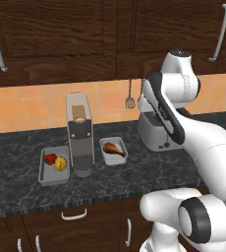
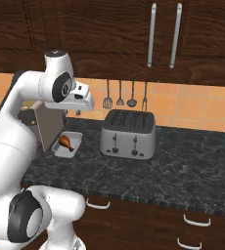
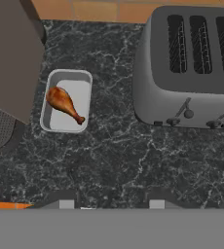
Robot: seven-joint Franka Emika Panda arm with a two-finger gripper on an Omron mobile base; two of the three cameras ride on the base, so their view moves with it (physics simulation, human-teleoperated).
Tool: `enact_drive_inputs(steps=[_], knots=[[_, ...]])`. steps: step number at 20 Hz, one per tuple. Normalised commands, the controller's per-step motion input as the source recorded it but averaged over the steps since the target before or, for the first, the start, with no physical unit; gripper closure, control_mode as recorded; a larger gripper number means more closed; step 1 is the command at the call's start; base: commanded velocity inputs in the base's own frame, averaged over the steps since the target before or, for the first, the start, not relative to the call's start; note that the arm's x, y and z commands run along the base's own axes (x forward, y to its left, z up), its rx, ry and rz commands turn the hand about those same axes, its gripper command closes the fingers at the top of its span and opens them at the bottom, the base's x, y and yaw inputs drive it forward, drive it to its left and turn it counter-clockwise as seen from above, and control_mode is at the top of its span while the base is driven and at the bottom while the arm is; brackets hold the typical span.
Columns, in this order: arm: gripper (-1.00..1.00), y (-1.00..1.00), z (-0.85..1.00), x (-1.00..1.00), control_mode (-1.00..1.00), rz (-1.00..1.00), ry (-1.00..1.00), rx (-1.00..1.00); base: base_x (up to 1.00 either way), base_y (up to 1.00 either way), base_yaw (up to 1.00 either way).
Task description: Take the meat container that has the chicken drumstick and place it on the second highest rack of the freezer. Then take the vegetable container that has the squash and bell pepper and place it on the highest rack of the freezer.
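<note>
Dark marble counter (image 1: 16,187): meat container (image 3: 66,100) with chicken drumstick (image 3: 64,103) left of toaster (image 3: 192,68), gripper (image 3: 111,203) above, jaws part-open, empty.

On the black marble counter (image 1: 16,172), a grey coffee machine (image 1: 80,135) stands between the longer grey vegetable tray (image 1: 53,165) and the small grey drumstick tray (image 1: 113,150); the silver toaster (image 2: 128,133) sits right.
</note>
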Motion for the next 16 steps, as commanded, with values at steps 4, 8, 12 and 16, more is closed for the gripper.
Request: enact_drive_inputs(steps=[4, 8, 12, 16], knots=[[-1.0, 0.0, 0.0, -0.3, -1.0, 0.0, 0.0, 0.0, 0.0, 0.0, 0.0], [-1.0, 0.15, -0.2, -0.92, -1.0, 0.0, -0.14, -0.02, 0.0, 0.0, 0.0], [-1.0, 0.57, -0.65, -0.87, -1.0, 0.28, -0.13, -0.09, 0.0, 0.0, 0.0], [-1.0, 0.38, -0.39, -0.19, -1.0, 0.08, -0.04, -0.03, 0.0, 0.0, 0.0]])
